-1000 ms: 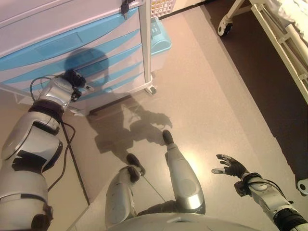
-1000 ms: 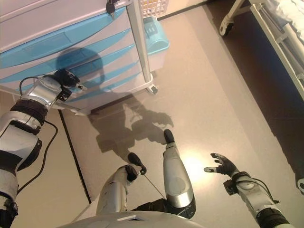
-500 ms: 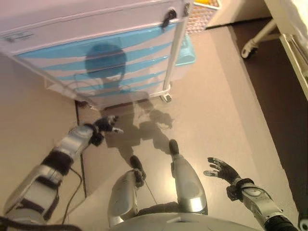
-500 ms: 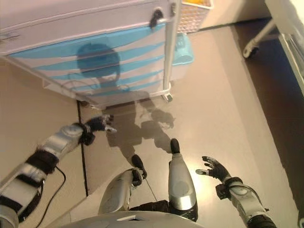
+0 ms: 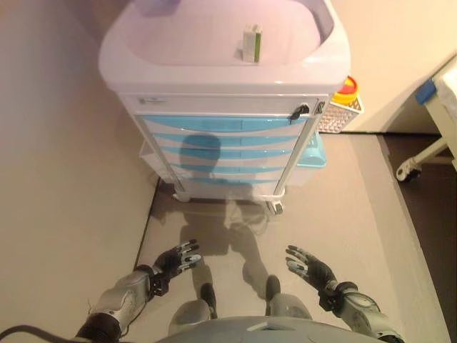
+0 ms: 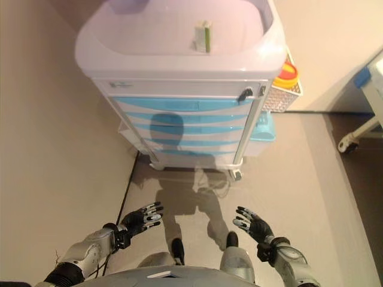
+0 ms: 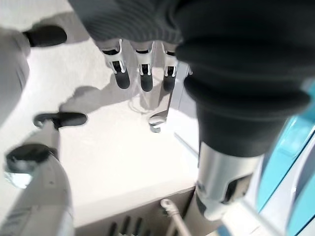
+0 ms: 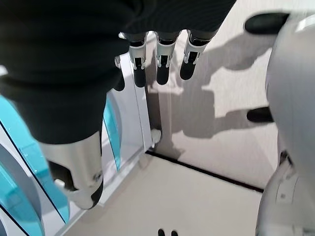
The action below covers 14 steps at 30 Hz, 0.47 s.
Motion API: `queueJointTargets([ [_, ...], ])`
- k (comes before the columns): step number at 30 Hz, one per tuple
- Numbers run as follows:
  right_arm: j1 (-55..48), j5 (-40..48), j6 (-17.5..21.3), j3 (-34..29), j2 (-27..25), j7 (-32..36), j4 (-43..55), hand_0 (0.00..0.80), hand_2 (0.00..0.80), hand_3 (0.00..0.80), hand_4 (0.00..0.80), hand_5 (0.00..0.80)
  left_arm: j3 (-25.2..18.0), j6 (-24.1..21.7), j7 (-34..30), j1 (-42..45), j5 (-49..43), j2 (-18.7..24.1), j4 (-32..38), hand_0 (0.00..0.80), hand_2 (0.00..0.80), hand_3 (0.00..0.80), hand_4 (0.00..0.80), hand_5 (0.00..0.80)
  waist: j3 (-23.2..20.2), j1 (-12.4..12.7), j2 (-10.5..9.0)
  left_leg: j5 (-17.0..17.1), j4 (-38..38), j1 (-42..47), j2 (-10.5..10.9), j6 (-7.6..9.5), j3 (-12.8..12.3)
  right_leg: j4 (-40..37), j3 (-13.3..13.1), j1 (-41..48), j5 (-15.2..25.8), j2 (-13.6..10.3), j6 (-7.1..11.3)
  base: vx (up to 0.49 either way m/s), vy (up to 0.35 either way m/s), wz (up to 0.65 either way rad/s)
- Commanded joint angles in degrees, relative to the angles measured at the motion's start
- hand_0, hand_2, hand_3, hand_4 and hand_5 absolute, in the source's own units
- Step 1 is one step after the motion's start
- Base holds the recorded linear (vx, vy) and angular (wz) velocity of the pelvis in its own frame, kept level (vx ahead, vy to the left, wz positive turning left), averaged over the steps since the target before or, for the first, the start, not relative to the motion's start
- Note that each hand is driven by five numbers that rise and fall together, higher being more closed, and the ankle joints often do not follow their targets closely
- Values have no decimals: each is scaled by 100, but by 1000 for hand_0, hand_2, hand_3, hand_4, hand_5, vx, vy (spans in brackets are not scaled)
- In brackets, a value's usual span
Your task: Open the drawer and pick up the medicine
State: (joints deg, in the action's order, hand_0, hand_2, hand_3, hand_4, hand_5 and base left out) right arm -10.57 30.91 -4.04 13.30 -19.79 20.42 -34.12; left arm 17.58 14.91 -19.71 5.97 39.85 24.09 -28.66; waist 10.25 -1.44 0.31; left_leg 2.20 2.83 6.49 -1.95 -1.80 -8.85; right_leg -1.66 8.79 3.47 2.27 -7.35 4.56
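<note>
Way different from a second ago: left hand (image 5: 175,259) pulled off the cart (image 5: 228,143) and now low over the floor (image 5: 335,207), well short of the drawers (image 5: 225,151). Whole view swung up too, but it's not just the camera moving there. Right hand (image 5: 308,265) low on the other side. Fingers on both spread loose, gripping nothing. All drawers shut. Small medicine box (image 5: 250,43) upright in the cart's top tray. Mesh basket (image 5: 339,114) hung on the cart's side, yellow and red container (image 5: 345,91) inside.
</note>
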Motion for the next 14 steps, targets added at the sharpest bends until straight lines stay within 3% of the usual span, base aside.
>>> queueJointTargets([
  [1, 112, 348, 18, 216, 121, 118, -63, 0, 0, 0, 0, 0, -95, -242, -224, -50, 298, -139, -287, 0, 0, 0, 0, 0, 16, 135, 17, -65, -32, -250, -55, -67, 531, 760, 331, 16, -422, -144, 153, -3, -9, 17],
  [6, 361, 1049, 36, 276, 483, 80, -683, 0, 0, 0, 0, 0, 23, -371, -305, -243, 455, -528, -951, 0, 0, 0, 0, 0, -136, 220, 38, 68, 162, -233, -66, -91, 619, 746, 489, 118, -497, -100, 121, -21, 1, 16],
  [14, 426, 1418, 307, 180, 711, 266, -1153, 0, 0, 0, 0, 0, -31, -625, -413, -290, 645, -832, -1513, 0, 0, 0, 0, 0, -238, 245, 53, 65, 174, -213, -20, -49, 678, 751, 512, 161, -518, -100, 112, -16, 11, 6],
])
